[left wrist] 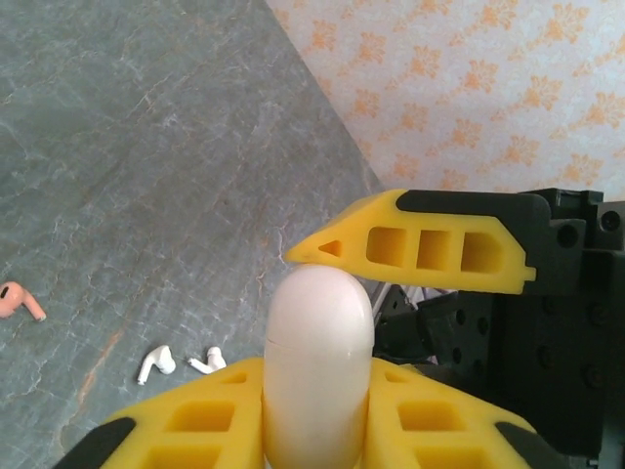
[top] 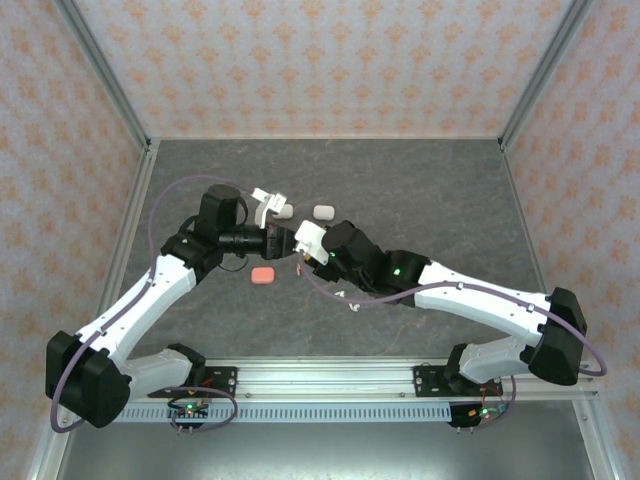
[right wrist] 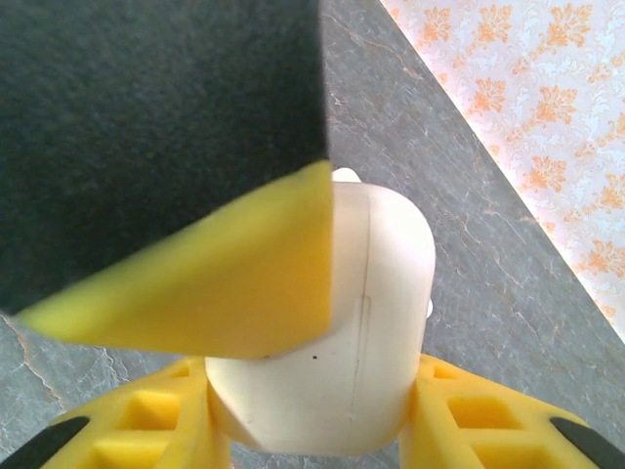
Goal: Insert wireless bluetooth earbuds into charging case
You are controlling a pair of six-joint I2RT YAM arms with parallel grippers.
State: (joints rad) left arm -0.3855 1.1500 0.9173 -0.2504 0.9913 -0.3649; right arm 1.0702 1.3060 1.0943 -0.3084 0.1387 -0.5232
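There are three white cases point(top: 282, 212) point(top: 322, 212) point(top: 305, 238) and one pink case point(top: 263, 275). I can see two white earbuds point(left wrist: 154, 363) point(left wrist: 208, 362) and one pink earbud point(left wrist: 20, 300).

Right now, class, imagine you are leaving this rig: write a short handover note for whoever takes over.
The left gripper and right gripper both have fingers shut on one white case, held above the table, closed. Two spare white cases and a pink case lie on it. Two white earbuds and a pink earbud lie loose. Done: no earbud visibly stowed. To do: open the held case, seat the earbuds.
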